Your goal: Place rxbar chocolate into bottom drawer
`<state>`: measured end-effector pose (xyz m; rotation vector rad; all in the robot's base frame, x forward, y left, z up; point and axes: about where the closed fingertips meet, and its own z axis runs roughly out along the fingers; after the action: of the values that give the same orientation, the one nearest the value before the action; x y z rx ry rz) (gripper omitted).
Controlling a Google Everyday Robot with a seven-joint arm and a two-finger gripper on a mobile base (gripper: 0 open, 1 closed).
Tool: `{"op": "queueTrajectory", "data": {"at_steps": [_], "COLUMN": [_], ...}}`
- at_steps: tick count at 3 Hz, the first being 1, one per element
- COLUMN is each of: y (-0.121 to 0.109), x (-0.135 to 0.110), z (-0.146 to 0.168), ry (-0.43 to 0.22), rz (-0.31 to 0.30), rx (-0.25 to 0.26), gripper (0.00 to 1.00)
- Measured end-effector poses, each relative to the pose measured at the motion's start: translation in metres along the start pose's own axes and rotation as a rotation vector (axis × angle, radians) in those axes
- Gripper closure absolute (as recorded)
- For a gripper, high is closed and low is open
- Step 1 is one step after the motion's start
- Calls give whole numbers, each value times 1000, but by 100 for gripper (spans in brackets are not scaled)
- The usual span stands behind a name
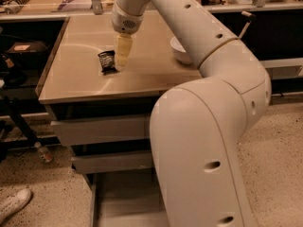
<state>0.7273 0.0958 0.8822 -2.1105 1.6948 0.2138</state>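
Observation:
The rxbar chocolate [107, 62], a small black wrapper with pale print, lies flat on the tan cabinet top [80, 74]. My gripper [122, 56] hangs from the white arm just right of the bar, its pale fingers pointing down and almost touching the bar's right edge. The bottom drawer [123, 197] is pulled out below the cabinet; its grey floor shows, partly hidden behind my arm. The top drawer [99, 129] and middle drawer [111, 162] are pushed in.
A white bowl [181, 51] sits on the top, right of the gripper, half hidden by the arm. A dark cart [14, 65] stands to the left. A bottle [43, 153] and a shoe [14, 205] lie on the floor at left.

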Motion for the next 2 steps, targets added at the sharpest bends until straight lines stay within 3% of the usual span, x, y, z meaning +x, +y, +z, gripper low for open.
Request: {"op": "queueTrajectory", "data": {"at_steps": [2], "y": [-17], "x": [-12], "z": [22], "ry": [-22], "rz": [-26], "rx": [-34], "gripper": [0]}}
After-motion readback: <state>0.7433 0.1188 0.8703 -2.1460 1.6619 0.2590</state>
